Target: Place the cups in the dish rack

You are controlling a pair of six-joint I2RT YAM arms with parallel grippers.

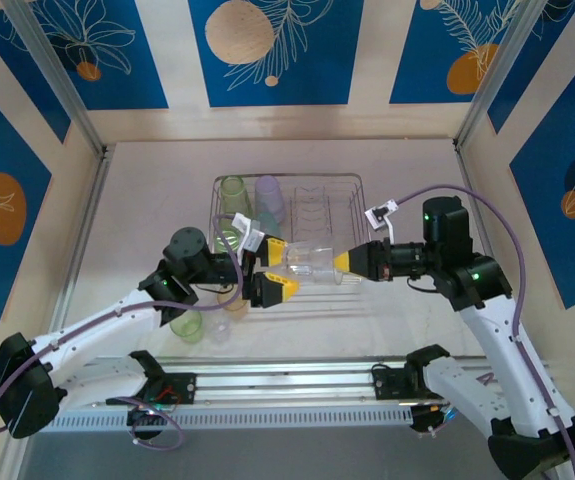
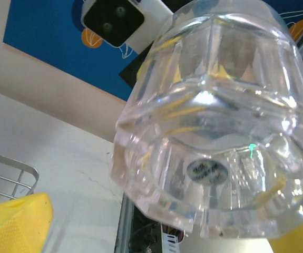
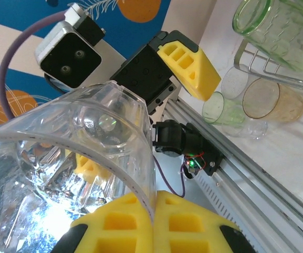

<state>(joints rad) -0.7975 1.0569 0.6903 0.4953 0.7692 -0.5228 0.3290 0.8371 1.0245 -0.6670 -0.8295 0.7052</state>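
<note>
Clear cup (image 1: 312, 262) is held on its side over the front of the dish rack (image 1: 339, 200), pinched at the rim by the closed right gripper (image 1: 340, 262). The left gripper (image 1: 279, 270) is spread wide just beside its base.

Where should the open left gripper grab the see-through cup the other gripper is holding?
By its faceted base end, coming from the left: the clear cup lies sideways, the right gripper pinches its rim, and the base faces the open left gripper.
</note>
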